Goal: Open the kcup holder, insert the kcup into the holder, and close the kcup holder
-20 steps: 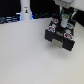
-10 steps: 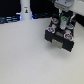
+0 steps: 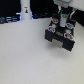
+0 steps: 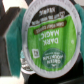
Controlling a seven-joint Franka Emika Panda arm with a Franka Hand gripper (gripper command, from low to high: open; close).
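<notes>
1. On the pale surface [image 3: 25, 55], toward the exterior view's right, stands the black kcup holder [image 3: 61, 36], its lower drawer pulled out at the front.
2. The arm comes down from above onto the holder's top; the hand [image 3: 64, 18] is just over it.
3. The wrist view is filled by the kcup [image 4: 49, 37]: whitish rim, green foil lid with print, held close between the dark fingers [image 4: 11, 42].
4. The hand is closed on the kcup.
5. A white column [image 3: 24, 11] stands well apart at the back.
</notes>
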